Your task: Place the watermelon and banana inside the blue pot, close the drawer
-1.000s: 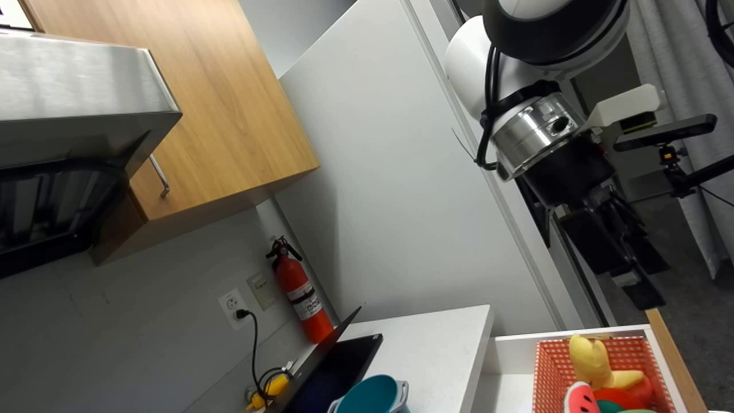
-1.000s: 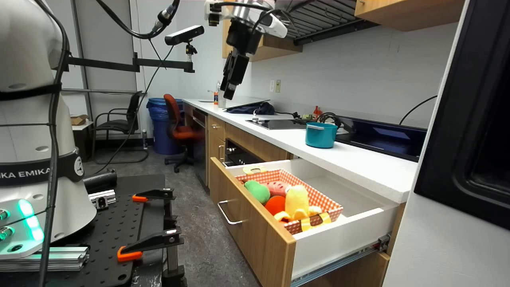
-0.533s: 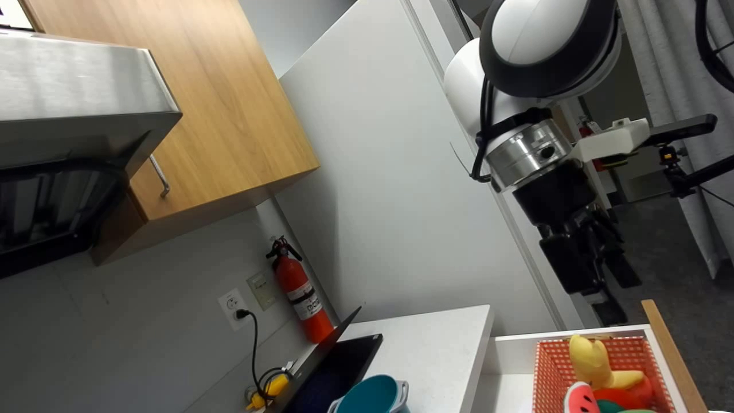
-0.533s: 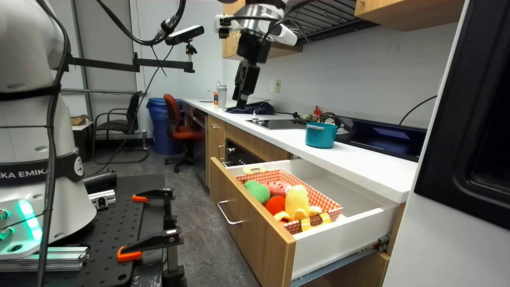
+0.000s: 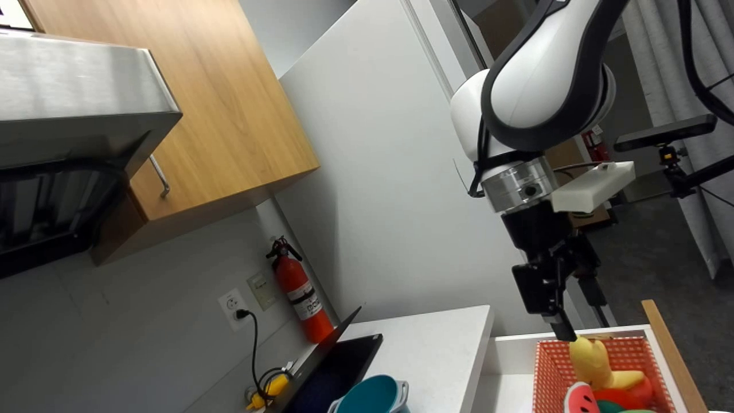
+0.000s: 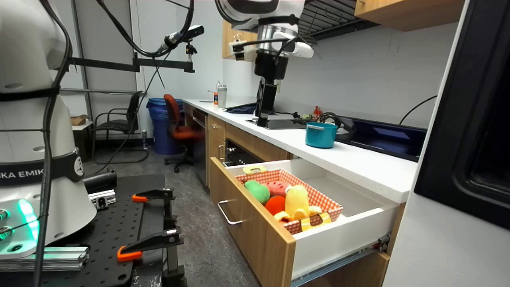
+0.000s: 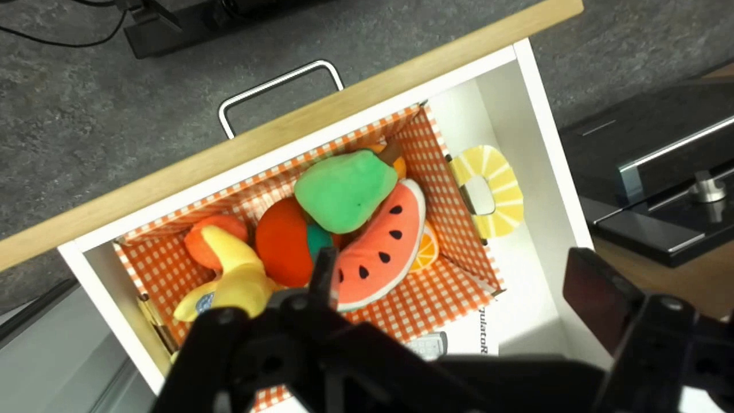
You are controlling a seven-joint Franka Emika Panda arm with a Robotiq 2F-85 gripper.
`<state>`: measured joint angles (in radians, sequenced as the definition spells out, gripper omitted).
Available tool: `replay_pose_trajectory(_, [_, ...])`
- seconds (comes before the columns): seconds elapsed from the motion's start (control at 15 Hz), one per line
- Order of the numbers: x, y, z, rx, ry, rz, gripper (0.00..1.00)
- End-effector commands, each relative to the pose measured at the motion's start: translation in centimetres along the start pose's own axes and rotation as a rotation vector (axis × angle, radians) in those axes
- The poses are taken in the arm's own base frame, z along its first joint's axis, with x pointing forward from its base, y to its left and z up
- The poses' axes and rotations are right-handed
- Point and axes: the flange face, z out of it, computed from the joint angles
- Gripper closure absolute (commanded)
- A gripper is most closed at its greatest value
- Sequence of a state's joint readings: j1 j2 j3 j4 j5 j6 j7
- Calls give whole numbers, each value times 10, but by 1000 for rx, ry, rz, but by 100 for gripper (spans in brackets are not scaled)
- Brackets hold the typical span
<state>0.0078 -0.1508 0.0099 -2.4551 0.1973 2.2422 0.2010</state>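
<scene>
Black two-finger claw (image 7: 453, 269) is hanging above the pulled-out wood-fronted drawer (image 6: 259, 235), fingers (image 7: 596, 298) spread wide, holding nothing. Pink-red plush watermelon slice (image 7: 381, 249) is lying in the orange-white checked basket (image 7: 436, 292), prob. the 1st target. In wrist view it's sitting up & L of the gap's middle, partly twd. the drawer front; long axis is running diag. to the finger line, lower end showing next to one finger. So claw's likely needing a shift that way + some twist bef. going down. Curved yellow plush banana (image 7: 243, 281) is lying farther L, same basket; round teal-blue pot (image 6: 320, 135) is standing on the white table (image 6: 358, 159).
</scene>
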Motion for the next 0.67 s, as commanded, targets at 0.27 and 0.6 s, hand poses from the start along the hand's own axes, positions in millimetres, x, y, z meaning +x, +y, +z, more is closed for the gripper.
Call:
replay_pose_trajectory(0.27, [40,9,36,15,35,166,0])
replay_pose_trajectory(0.6, [58,21,61,12,20,255,0])
